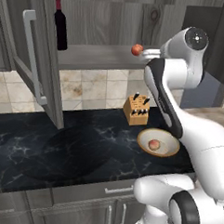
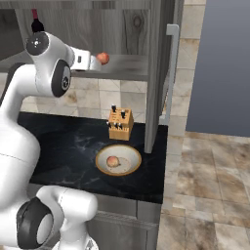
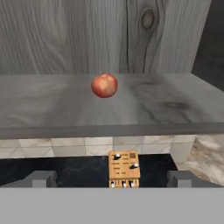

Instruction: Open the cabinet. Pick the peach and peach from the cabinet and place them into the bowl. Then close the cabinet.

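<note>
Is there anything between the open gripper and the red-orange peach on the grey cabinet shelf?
No. In the hand view only bare grey shelf lies between the open gripper and the round red-orange peach.

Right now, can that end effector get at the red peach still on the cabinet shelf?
Probably yes: the open end effector faces the peach on the bare shelf, with both cabinet doors swung aside.
</note>
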{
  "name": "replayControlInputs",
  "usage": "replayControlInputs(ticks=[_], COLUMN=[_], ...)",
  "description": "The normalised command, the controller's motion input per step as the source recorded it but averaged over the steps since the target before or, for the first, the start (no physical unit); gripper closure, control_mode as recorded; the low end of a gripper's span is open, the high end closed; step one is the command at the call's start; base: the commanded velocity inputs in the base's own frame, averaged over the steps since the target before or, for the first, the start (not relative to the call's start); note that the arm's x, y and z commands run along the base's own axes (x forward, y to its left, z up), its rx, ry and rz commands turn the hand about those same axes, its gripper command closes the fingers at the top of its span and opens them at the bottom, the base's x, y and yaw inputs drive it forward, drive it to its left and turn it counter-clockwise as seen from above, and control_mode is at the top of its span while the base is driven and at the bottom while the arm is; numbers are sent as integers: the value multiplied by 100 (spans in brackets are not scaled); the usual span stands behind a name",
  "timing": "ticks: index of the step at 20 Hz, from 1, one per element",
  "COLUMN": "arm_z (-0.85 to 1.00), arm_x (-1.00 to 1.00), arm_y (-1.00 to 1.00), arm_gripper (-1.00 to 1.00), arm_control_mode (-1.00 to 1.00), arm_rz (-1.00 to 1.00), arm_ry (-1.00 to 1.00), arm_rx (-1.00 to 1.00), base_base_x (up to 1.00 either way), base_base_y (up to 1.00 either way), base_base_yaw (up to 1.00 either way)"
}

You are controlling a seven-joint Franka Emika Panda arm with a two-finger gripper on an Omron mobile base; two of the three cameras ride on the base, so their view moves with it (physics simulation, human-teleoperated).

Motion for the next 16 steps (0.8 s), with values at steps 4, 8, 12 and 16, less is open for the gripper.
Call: replayControlInputs(ticks=[4, 8, 12, 16], arm_z=[0, -2, -8, -9], arm_x=[52, 49, 42, 39], arm_y=[0, 1, 1, 3], arm_gripper=[-100, -100, -100, -100], arm_control_mode=[-100, -100, -100, -100], arm_rz=[0, 0, 0, 0], arm_ry=[1, 0, 0, 0], arm_rx=[0, 0, 0, 1], base_base_x=[0, 0, 0, 0], base_base_y=[0, 0, 0, 0], base_base_yaw=[0, 0, 0, 0])
